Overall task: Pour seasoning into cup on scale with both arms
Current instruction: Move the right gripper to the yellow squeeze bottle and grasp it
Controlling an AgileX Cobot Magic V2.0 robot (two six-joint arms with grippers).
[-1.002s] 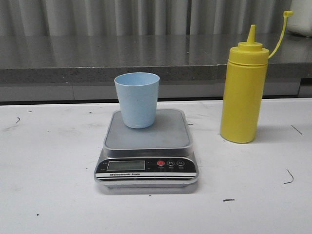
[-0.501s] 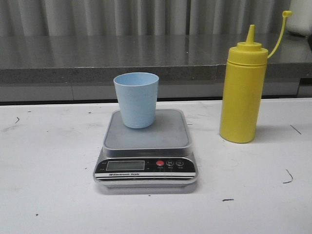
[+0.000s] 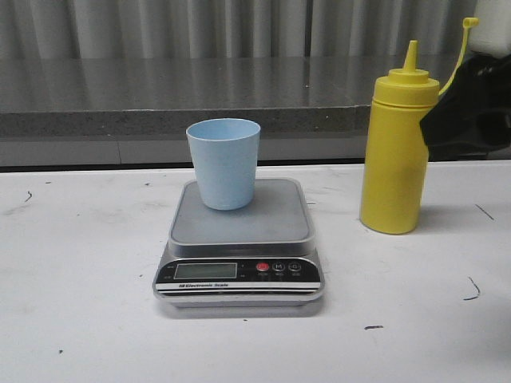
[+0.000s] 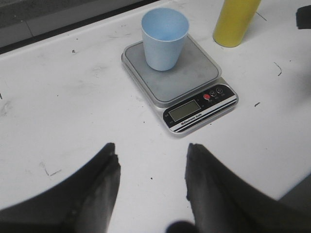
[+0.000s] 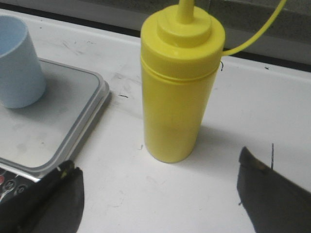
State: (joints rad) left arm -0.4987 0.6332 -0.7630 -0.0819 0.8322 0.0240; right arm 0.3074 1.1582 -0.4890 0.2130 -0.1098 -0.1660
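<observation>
The yellow seasoning bottle stands upright on the white table, right of the scale; its cap strap hangs open. The light blue cup stands upright on the back of the scale's grey platform. My right gripper is open wide just short of the bottle, fingers apart on either side, not touching it. A black part of the right arm shows beside the bottle in the front view. My left gripper is open and empty above the table, short of the scale and cup.
A grey stone ledge with a ribbed wall behind runs along the back of the table. The white tabletop bears small dark scuff marks. The scale's display reads blank.
A black part of the right arm has come into the front view at the right, beside the bottle. The bottle, cup and scale have not moved.
</observation>
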